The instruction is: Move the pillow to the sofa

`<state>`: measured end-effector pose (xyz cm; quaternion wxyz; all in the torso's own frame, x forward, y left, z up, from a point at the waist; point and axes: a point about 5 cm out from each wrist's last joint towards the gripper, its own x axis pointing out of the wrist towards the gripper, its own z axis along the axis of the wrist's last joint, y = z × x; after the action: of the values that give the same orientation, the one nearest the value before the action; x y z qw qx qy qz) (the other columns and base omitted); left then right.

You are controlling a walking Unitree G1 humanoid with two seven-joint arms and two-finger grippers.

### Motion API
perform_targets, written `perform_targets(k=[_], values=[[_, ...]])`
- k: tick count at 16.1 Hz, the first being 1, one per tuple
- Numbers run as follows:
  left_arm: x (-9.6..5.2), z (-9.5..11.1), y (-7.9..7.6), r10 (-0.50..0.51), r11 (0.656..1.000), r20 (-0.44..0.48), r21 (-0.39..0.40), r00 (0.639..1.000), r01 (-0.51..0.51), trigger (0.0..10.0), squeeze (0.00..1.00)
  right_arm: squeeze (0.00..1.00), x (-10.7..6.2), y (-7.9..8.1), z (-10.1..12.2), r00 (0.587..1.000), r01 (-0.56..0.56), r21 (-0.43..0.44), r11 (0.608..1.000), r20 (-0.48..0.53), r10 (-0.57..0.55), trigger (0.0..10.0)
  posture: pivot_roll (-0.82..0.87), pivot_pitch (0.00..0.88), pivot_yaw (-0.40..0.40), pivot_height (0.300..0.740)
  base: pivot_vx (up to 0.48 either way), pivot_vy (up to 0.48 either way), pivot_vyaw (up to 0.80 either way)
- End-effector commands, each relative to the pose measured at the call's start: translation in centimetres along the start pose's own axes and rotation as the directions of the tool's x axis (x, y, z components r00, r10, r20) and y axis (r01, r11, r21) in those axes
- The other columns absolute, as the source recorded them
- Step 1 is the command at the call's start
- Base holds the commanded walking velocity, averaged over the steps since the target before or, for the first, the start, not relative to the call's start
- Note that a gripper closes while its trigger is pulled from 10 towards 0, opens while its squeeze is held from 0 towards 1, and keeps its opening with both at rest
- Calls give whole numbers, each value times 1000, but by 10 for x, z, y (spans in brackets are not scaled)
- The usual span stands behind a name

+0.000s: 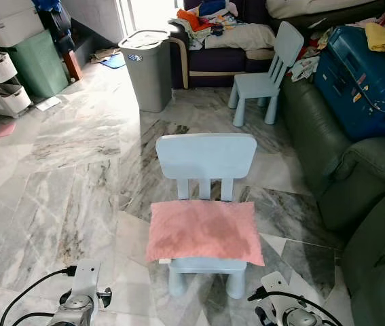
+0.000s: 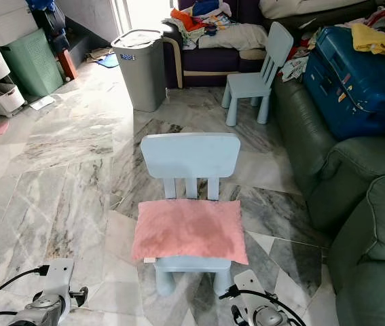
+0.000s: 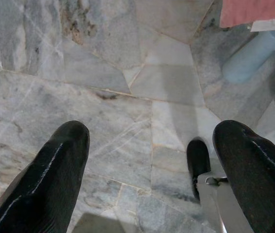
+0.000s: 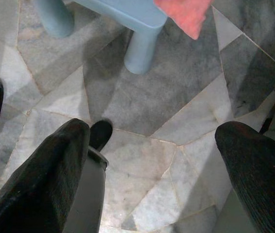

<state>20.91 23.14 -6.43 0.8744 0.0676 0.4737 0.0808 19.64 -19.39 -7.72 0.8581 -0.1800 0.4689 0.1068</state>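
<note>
1. A pink pillow (image 1: pixel 204 231) lies flat on the seat of a small light blue chair (image 1: pixel 206 157). The pillow covers the seat and hangs over its sides.
2. The chair stands on a grey marble floor (image 1: pixel 77 170), right in front of the robot.
3. A dark green sofa (image 1: pixel 355 176) is on the robot's right, near the chair but not touching it. A big blue suitcase (image 1: pixel 365 75) lies on it farther back.
4. The left gripper (image 3: pixel 152 170) hangs low over the floor, beside the chair. Its 2 black fingers (image 3: pixel 45 179) are spread wide and hold nothing.
5. The right gripper (image 4: pixel 152 170) hangs low too, near the chair's front leg. Its 2 fingers (image 4: pixel 45 179) are also wide apart, with nothing between them.
6. Farther back stand a second blue chair (image 1: pixel 265 71) and a grey bin (image 1: pixel 146 68).
</note>
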Motion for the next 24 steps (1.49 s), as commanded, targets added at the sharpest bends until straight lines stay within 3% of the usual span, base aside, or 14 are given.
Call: perform_targets(k=[1,13,24], values=[[0,0,3,10,1000,1,-10,1000,-10,10000,0,0,0,3,0,1000,-12,-1,1000,-2,12,10000,-33,0,26,740,0,0,0],[0,1,1,-33,999,7,-9,999,33,10000,0,0,0,3,0,1000,-13,-19,1000,-4,13,10000,-38,0,24,740,0,0,0],[0,1,1,-43,999,6,-13,999,43,10000,0,0,0,3,1,1000,-13,-20,1000,-4,12,10000,-41,0,24,740,302,0,0]])
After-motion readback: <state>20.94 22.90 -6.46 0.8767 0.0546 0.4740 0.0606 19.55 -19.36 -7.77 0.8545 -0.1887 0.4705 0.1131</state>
